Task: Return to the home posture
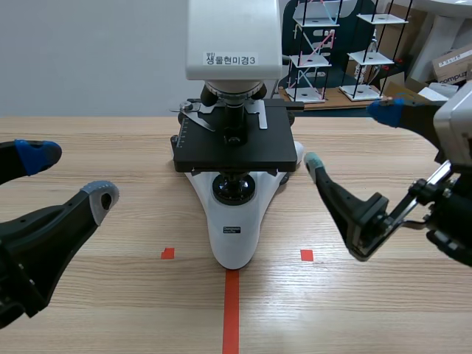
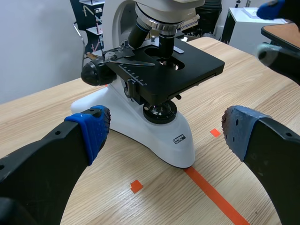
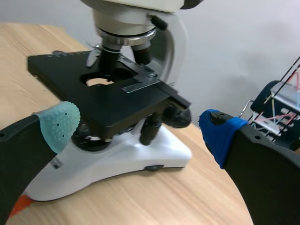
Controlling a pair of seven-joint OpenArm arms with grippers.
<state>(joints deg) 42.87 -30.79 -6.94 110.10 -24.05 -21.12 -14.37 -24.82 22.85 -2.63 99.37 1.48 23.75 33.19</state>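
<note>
— Two grippers are in sight; how do they stand?
— Both are spread wide. The left gripper (image 1: 68, 177) sits low at the near left, with its blue pad (image 1: 37, 156) and grey pad (image 1: 99, 199) well apart. The right gripper (image 1: 349, 138) hangs at the right, somewhat higher. Its teal pad (image 1: 313, 164) is near the right edge of the black stage (image 1: 234, 147), and its other pad, a blue one (image 1: 385, 112), is farther right. Neither gripper touches anything.
— And the microscope?
— The microscope (image 1: 232, 221) stands upright in the middle of the wooden table (image 1: 110, 310), between the two arms. The rounded front of its white base points toward the near edge and meets the far end of the orange-red tape line (image 1: 231, 310). Two small tape squares (image 1: 168, 254) flank that foot, one on each side. In each wrist view the microscope lies ahead of the open fingers.
— Anything behind it?
— At the far right, beyond the table, there is a rack of small white shelves (image 1: 324, 51) and a cardboard box (image 1: 453, 65).
</note>
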